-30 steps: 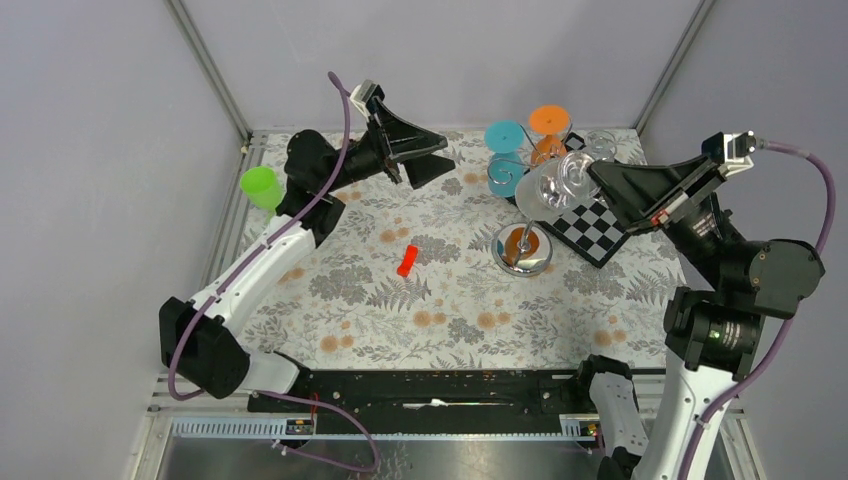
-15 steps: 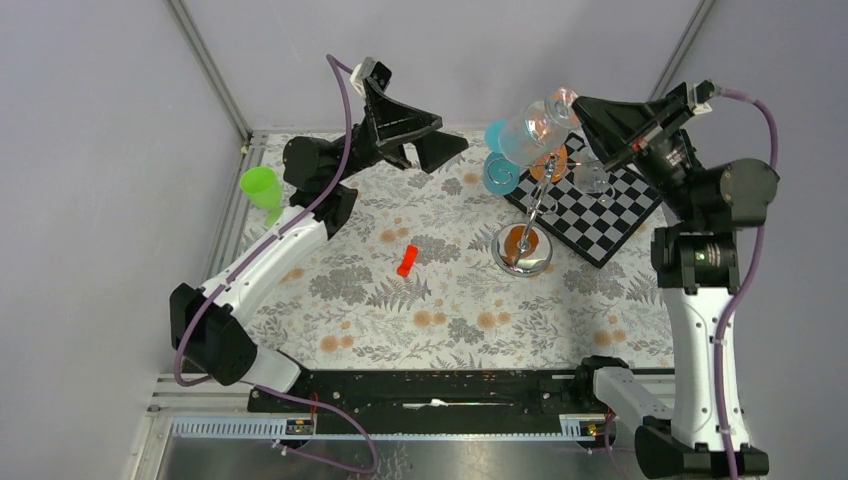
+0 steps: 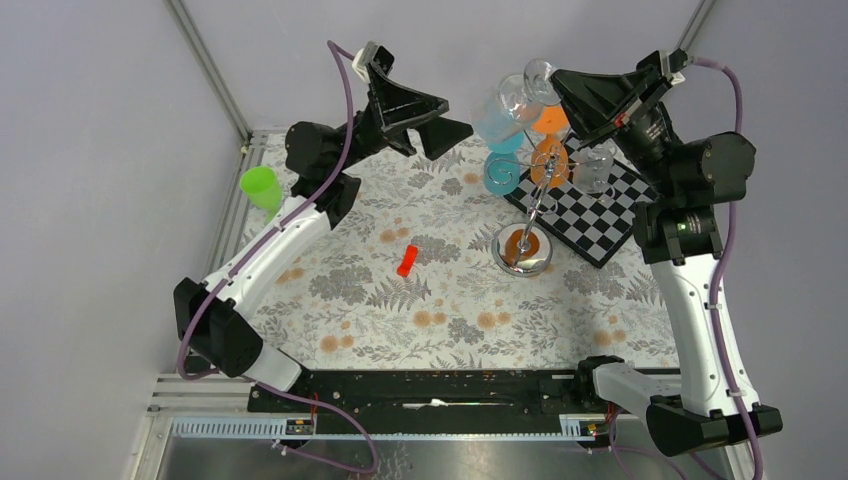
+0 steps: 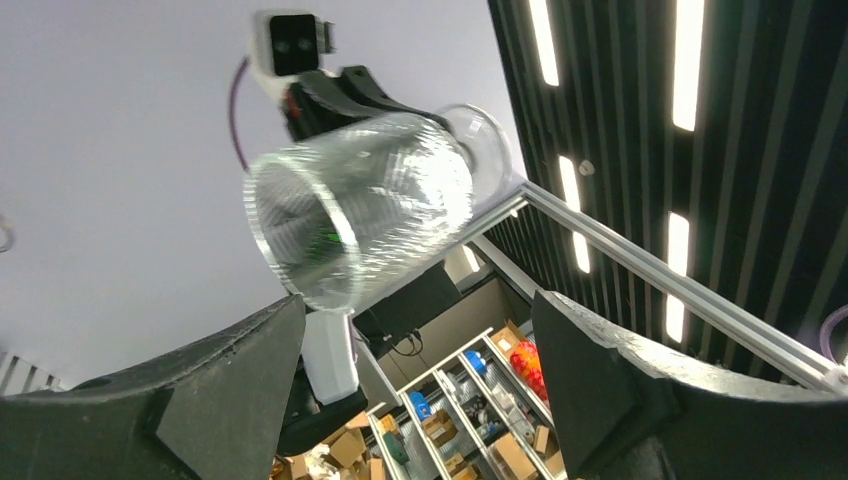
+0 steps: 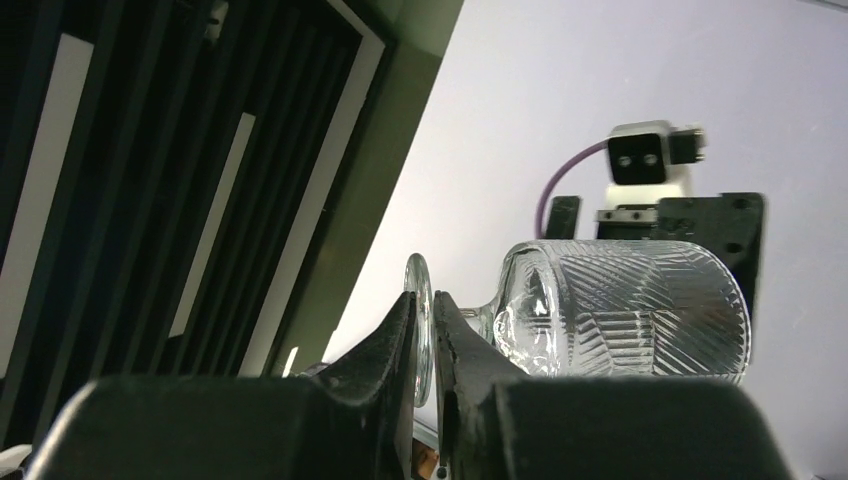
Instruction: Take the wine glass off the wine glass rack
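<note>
My right gripper (image 3: 553,83) is shut on the round foot of a clear ribbed wine glass (image 3: 512,100) and holds it on its side, high above and behind the silver wine glass rack (image 3: 521,248). The right wrist view shows the foot (image 5: 419,312) pinched between the fingers and the bowl (image 5: 625,310) sticking out to the right. An orange glass (image 3: 550,121), a blue glass (image 3: 500,172) and a clear glass (image 3: 594,165) are by the rack's top. My left gripper (image 3: 450,120) is open and empty, raised just left of the held glass (image 4: 360,215).
A black-and-white chequered board (image 3: 598,222) lies right of the rack base. A small red object (image 3: 406,260) lies on the floral mat (image 3: 420,320). A green cup (image 3: 262,187) stands at the left edge. Grey walls close in the back and sides.
My right arm has carried the clear glass up and back, from already above the rack to a little higher and farther back. My left gripper has risen and barely moved sideways.
</note>
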